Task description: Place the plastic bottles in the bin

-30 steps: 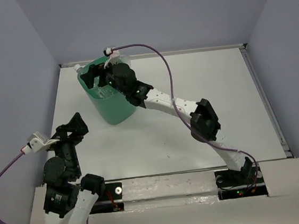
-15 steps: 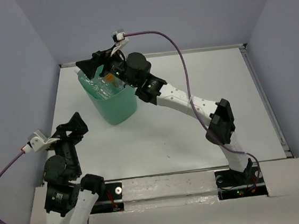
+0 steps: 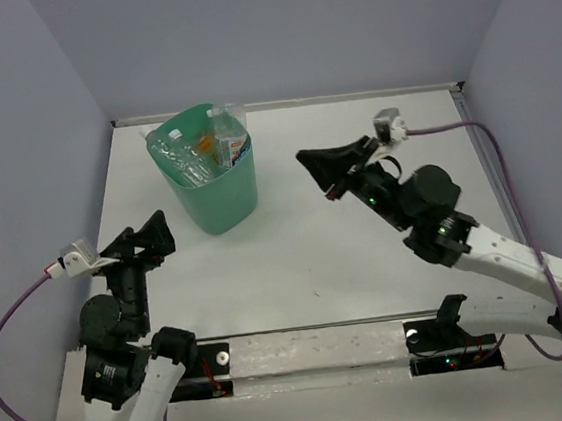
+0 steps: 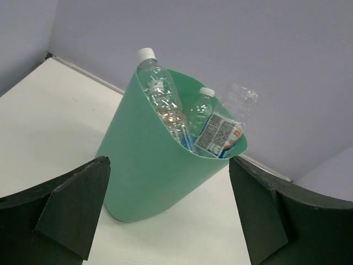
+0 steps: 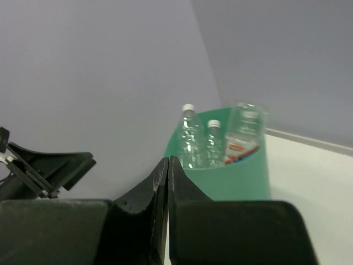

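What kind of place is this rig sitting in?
Looks like a lab test cell, not a home: bare white table boxed in by blank lilac-grey walls, with a mint-green bin of plastic bottles.

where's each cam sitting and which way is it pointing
top external: above and behind the bases, looking down on the table; both arms show, left gripper open, right gripper shut.
left wrist: looks between open fingers at the bin.
right wrist: looks past shut fingers toward the bin.
All three share the bin with the plastic bottles.

L arm & R arm: white links, blk joints, blk wedge fingers; purple cables.
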Robot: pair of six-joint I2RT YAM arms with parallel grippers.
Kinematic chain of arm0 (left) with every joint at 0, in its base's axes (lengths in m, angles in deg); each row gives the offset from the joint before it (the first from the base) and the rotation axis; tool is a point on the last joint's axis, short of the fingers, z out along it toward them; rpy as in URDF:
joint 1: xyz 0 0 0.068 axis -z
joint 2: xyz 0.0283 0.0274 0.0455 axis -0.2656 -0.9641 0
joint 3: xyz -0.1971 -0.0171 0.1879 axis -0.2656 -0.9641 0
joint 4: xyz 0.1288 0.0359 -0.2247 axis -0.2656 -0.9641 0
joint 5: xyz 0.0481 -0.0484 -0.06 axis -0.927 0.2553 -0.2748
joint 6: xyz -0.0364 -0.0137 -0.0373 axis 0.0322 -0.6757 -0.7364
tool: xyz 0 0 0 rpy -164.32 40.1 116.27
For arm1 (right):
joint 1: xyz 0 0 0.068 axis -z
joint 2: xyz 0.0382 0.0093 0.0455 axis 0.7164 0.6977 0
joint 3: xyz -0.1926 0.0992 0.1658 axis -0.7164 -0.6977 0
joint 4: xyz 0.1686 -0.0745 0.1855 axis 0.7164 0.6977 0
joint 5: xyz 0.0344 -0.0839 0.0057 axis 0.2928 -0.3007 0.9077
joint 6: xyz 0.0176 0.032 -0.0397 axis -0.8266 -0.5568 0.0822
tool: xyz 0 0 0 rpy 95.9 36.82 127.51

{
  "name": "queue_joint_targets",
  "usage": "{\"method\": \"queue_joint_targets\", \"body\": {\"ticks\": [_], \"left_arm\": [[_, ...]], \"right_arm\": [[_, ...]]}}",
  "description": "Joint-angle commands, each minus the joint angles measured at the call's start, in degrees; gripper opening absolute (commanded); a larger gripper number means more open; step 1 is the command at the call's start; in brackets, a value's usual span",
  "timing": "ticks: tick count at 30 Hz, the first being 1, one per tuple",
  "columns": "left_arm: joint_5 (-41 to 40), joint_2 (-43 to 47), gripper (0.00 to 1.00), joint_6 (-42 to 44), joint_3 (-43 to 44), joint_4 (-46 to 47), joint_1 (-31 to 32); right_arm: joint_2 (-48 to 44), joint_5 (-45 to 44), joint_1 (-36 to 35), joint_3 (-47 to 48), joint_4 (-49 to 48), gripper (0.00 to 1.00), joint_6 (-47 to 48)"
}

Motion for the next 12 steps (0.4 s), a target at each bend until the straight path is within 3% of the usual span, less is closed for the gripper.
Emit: {"method": "queue_joint_targets", "body": {"ticks": [1,2,3,6,7,12], "left_arm": [[6.54,-0.96,0.99,-0.14,3.77,3.66,-0.31],[7.86,-1.05,0.99,-0.32,3.94,3.83,-0.31],[8.65,-1.13,0.99,-0.58,3.95,4.44,-0.31],[11.55,-1.57,0.99,-0.24,3.77,5.06,-0.31],[12.17,-2.01,0.99,0.20,3.86,5.07,-0.40],[12.79,-3.33,0.99,1.17,4.47,5.24,-0.31]], "right_arm": [[-19.39,-11.06,-0.41,-14.21,9.12,0.06,4.52],[-26.56,-12.30,-0.41,-18.85,11.33,0.13,3.47],[-29.86,-14.23,-0.41,-20.98,15.45,0.37,2.85],[-39.69,-17.66,-0.41,-26.17,20.83,0.88,0.14],[-41.30,-19.33,-0.41,-28.63,23.11,0.99,-0.57],[-44.13,-19.79,-0.41,-29.62,25.86,1.00,-1.20]]}}
